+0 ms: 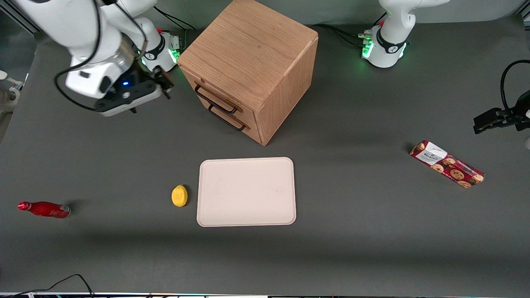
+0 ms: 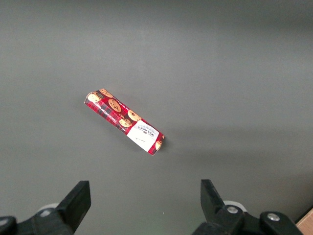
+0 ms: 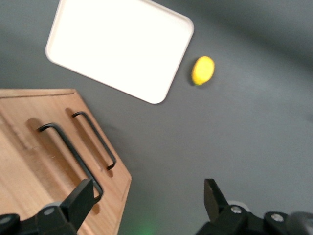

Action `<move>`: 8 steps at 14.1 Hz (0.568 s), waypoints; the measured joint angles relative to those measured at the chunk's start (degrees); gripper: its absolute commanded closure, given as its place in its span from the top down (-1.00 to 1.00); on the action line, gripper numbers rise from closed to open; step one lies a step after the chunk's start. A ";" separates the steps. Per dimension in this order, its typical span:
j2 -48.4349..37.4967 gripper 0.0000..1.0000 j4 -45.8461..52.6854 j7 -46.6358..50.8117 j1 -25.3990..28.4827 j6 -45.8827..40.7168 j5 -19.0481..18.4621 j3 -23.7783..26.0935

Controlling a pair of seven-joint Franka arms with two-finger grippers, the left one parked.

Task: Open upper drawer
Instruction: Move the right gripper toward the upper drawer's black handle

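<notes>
Tray (image 1: 246,192) nearest on tabletop (image 1: 372,248); claw (image 1: 163,85) released, fingers spread, well above upper drawer (image 1: 217,98) atop cabinet (image 1: 252,62) front, evidently positioned for handle (image 1: 215,100) approach.

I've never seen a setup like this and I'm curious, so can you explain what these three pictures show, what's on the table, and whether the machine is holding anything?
These are two white robot arms at a dark table. One picture looks from the front; the others come from cameras on each arm's wrist. The working arm's gripper hangs open and empty in front of a wooden cabinet, well above its upper drawer, which is shut above the lower drawer. On the table lie a pale tray, a yellow lemon beside it, a red bottle and a cookie packet.
</notes>
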 measured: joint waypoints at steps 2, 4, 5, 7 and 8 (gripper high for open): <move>0.90 1.00 -0.03 0.00 4.97 -0.01 1.62 -1.82; 1.47 1.00 -0.03 0.00 7.14 -0.01 2.63 -3.10; 1.71 1.00 -0.04 -0.04 7.60 -0.01 3.02 -3.46; 2.28 1.00 -0.28 -1.91 7.67 -0.22 5.26 -4.01; 2.72 1.00 -0.70 -4.01 7.66 -0.28 7.00 -4.75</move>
